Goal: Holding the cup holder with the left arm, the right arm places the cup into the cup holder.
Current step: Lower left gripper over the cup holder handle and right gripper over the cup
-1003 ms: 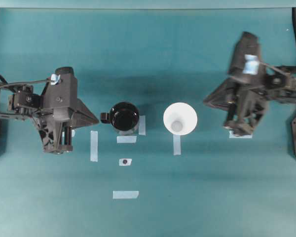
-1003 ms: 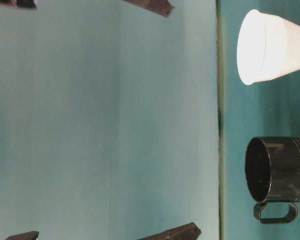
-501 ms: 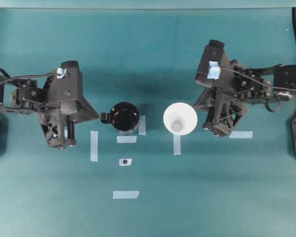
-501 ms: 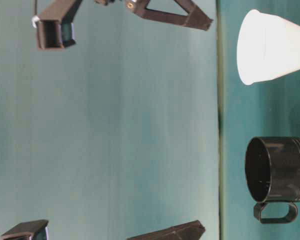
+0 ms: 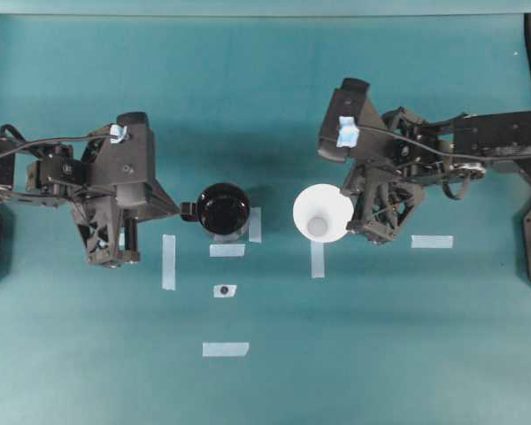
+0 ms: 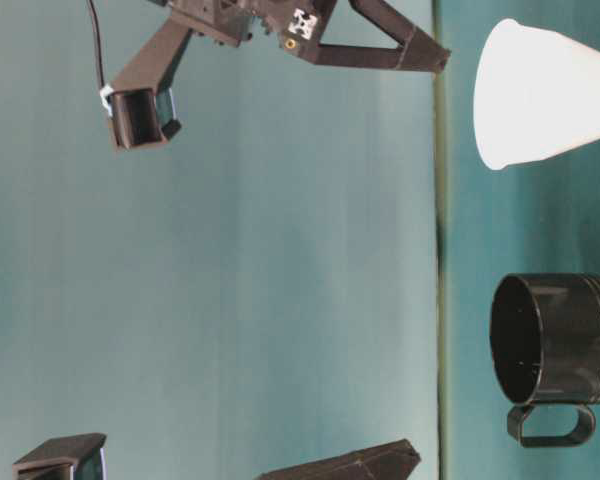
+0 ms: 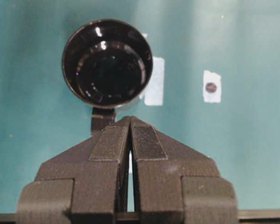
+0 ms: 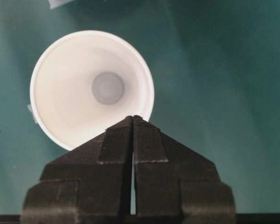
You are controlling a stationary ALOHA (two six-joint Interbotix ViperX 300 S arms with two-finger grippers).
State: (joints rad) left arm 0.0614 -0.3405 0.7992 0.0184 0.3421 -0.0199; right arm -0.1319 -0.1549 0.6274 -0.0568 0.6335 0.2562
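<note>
Upright cup [image 5: 323, 212] rim up, holder [image 5: 223, 210] likewise (side tab leftward), both claws closed, empty.

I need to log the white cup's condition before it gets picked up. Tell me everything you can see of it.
The plain white tapered cup stands upright on the teal table, mouth open upward, with a wide round rim and a smaller greyish base visible inside. It looks smooth, matte and empty. It sits to the right of the glossy black cup holder, apart from it, partly over a pale tape strip. The right hand, jaws shut, hangs over its rim edge; contact cannot be told.
</note>
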